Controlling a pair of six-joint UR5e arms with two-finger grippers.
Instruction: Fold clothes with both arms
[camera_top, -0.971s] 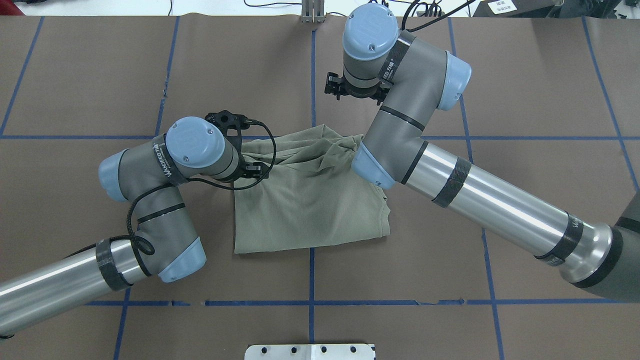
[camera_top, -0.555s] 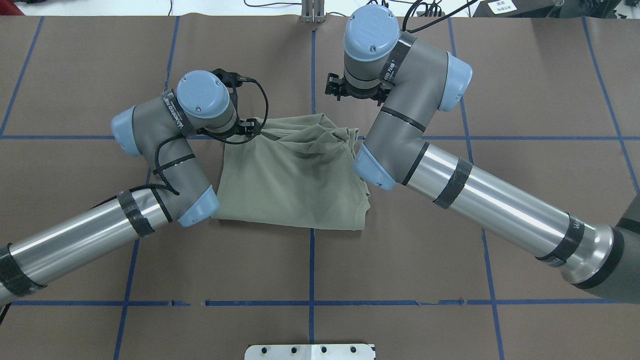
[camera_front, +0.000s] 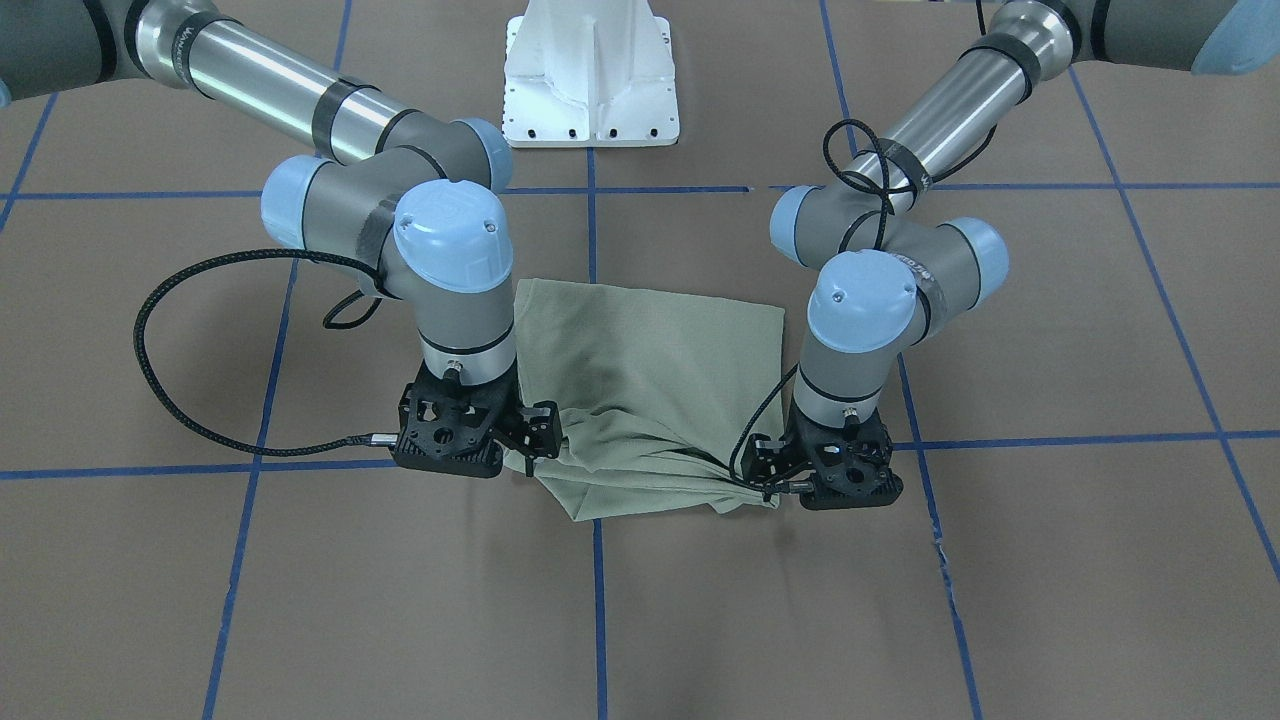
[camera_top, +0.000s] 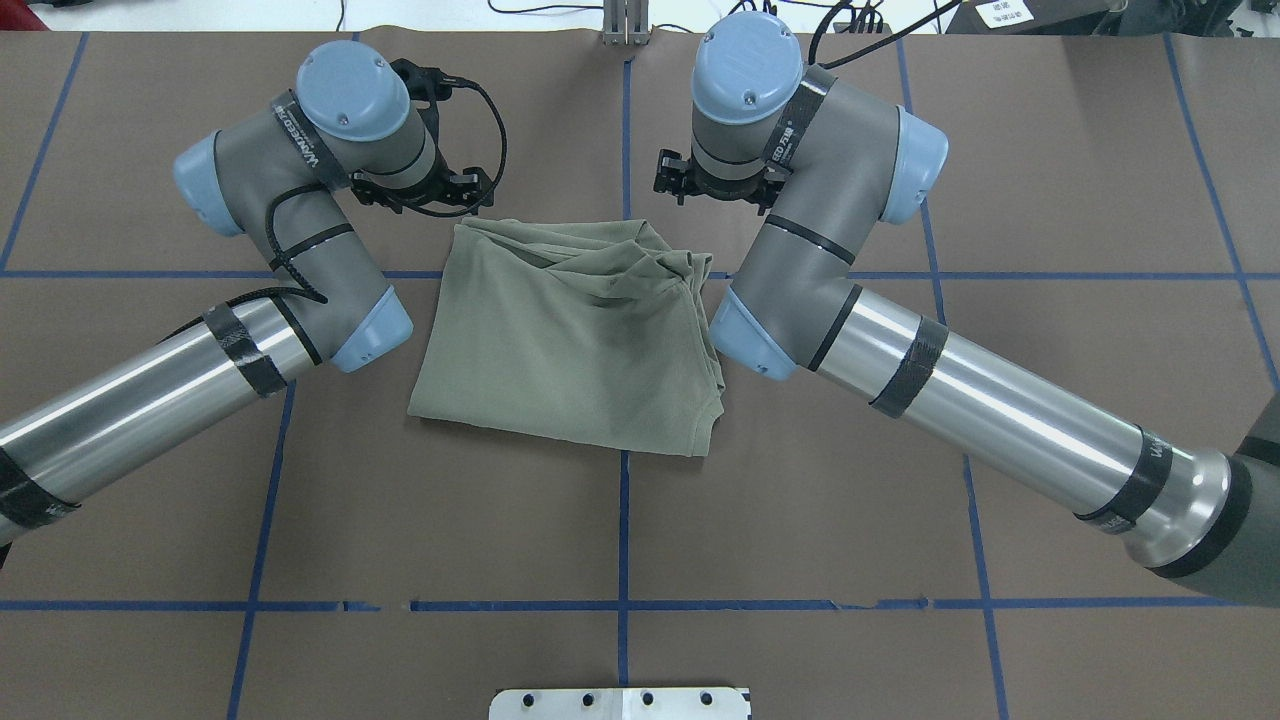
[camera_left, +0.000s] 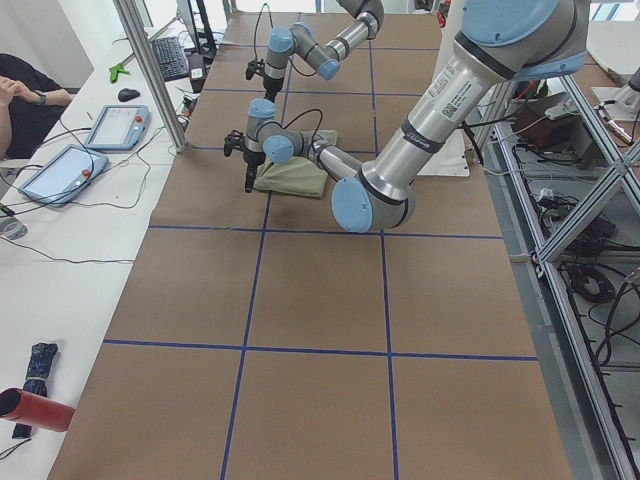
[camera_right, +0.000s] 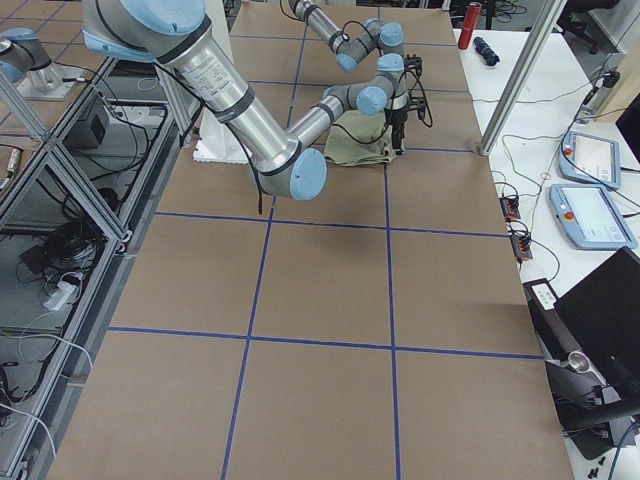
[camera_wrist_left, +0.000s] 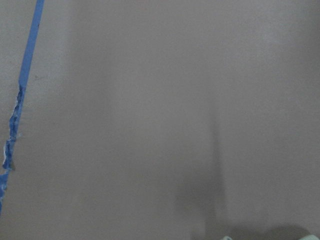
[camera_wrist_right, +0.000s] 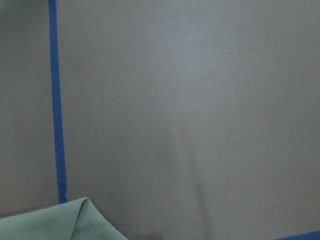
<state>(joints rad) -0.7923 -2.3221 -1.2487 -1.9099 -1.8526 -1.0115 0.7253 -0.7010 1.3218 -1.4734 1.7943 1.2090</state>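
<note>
Where the shirt (camera_top: 575, 335) lies, folded into a rough rectangle, is the middle of the surface (camera_top: 800, 560), a little toward the far edge from my robot's side. Its near edge lies flat, while its far edge is bunched into creases that run toward both far corners of the cloth.

My left gripper (camera_front: 770, 480) sits at the shirt's far left corner, and from the front I see gathered fabric near it, but it is open and not holding the shirt. My right gripper (camera_front: 535, 440) sits at the far right corner, with cloth bunched near its fingers; it is open as well and not holding the shirt.

Both wrists point down at the surface. My right wrist camera catches one green corner of cloth (camera_wrist_right: 55, 222) at its bottom edge, just beside a strip of blue tape (camera_wrist_right: 57, 115). My left wrist camera shows mostly bare brown covering and a torn tape line (camera_wrist_left: 20, 95).

The white base (camera_front: 592, 75) stands at the robot's edge.
</note>
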